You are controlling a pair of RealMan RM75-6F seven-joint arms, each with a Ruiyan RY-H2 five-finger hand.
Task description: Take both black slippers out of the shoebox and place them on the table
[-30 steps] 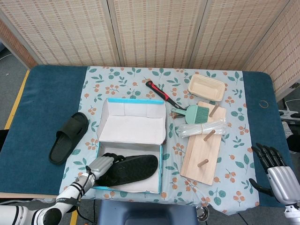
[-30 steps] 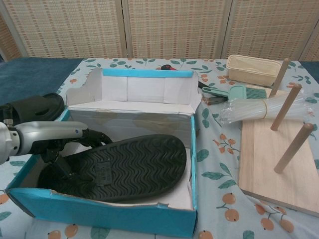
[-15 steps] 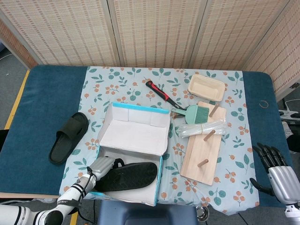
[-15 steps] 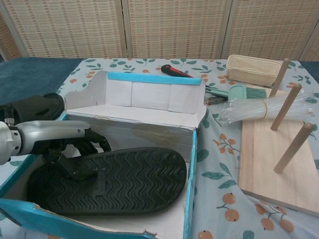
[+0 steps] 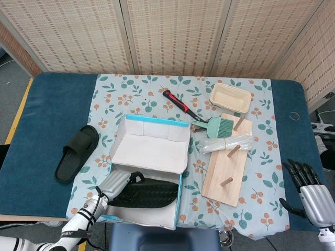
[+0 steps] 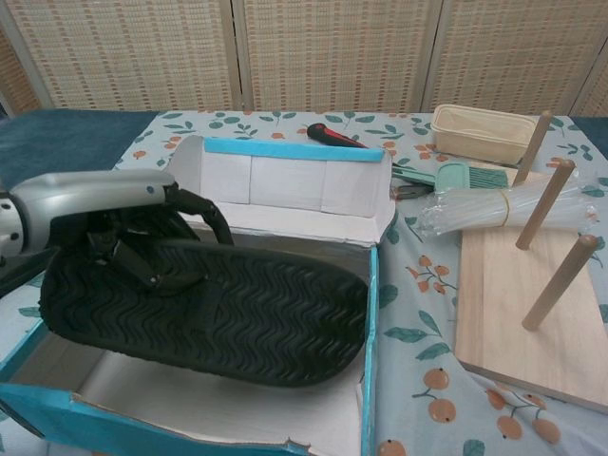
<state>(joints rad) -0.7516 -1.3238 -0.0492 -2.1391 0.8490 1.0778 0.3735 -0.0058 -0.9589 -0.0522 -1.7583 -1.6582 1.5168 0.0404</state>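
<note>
My left hand [image 5: 115, 182] [image 6: 114, 214] grips a black slipper [image 5: 146, 192] [image 6: 214, 313] at its strap end and holds it sole-up, lifted above the floor of the open blue-and-white shoebox [image 5: 149, 151] [image 6: 294, 185]. The other black slipper [image 5: 77, 152] lies on the blue cloth left of the box; the chest view shows only a bit of it. At the table's front right corner my right hand [image 5: 309, 191] hovers, fingers apart and empty.
A wooden peg board [image 5: 227, 167] [image 6: 527, 304] lies right of the box, with a bundle of clear sticks [image 5: 224, 142] across it and a green brush [image 5: 214, 125] at its back left. A red-handled tool [image 5: 178, 103] and a beige tray [image 5: 230, 98] sit further back.
The left hand has raised the slipper out of the box bottom, almost straight up. The shoebox shifted and tilted earlier. The right hand stayed put.
</note>
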